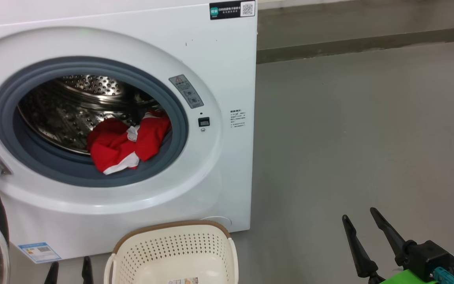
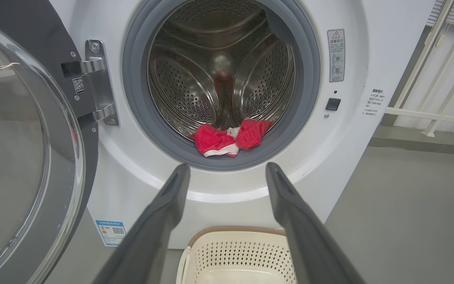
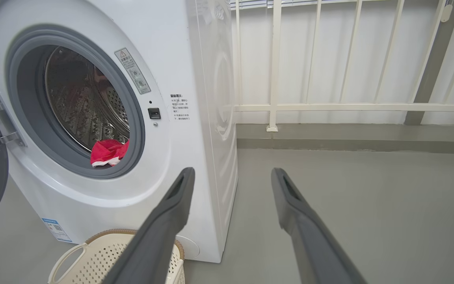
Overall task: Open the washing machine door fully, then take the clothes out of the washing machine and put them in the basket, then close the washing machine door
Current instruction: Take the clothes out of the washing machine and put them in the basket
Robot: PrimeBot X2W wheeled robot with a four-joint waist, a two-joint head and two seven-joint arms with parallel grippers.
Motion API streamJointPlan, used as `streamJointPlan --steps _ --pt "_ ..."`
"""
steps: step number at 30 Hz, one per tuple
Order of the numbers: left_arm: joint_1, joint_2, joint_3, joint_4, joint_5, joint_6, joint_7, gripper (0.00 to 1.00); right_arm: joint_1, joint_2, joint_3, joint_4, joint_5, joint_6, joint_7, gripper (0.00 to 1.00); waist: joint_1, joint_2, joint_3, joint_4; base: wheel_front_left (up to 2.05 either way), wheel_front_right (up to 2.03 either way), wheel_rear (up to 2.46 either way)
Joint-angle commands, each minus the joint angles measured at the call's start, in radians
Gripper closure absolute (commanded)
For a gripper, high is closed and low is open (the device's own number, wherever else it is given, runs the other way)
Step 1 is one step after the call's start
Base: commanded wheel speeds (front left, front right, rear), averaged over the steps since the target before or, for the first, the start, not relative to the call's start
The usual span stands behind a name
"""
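At the far left the large round door [image 2: 22,150], glossy black rim around a bulging clear glass window, stands swung wide on its steel hinge [image 2: 97,79], so the opening step looks done. The left gripper [image 1: 69,270] hovers low, its dark fingers spread apart and empty. In the big white front-loading washing machine [image 1: 219,59], the bright red, white-trimmed clothes [image 1: 124,144] lie heaped at the drum's front lip, partly on the grey rubber gasket [image 1: 93,177]. Just before the machine sits the small cream perforated plastic basket [image 1: 172,225], brown-rimmed, no garment in it. The right gripper [image 1: 359,213] is likewise spread and empty. Unloading and closing remain.
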Motion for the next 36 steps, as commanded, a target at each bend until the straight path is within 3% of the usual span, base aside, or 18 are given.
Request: streamJointPlan --steps 1,11,20,36 --pt "-0.039 0.007 0.028 -0.028 0.004 0.005 -0.011 0.0 -0.046 -0.009 0.017 -0.029 0.006 0.006 -0.006 0.0 0.0 0.0 0.012 0.009 0.0 0.0 0.0" --pt "-0.171 0.016 0.005 0.004 -0.004 0.016 0.022 0.0 -0.058 -0.02 0.014 -0.037 0.005 0.006 -0.006 0.0 0.0 0.0 0.073 0.051 0.0 0.0 0.0" --pt "-0.38 0.028 -0.022 0.075 -0.003 0.026 0.027 0.0 -0.127 -0.039 0.016 -0.052 0.0 0.006 -0.006 0.0 0.0 0.0 0.208 0.065 0.0 0.0 0.0" --pt "-0.863 0.104 -0.041 0.444 -0.051 -0.021 0.024 0.0 -0.262 -0.058 0.027 -0.074 -0.012 0.006 -0.006 0.0 0.0 0.0 0.452 0.04 0.0 0.0 0.0"
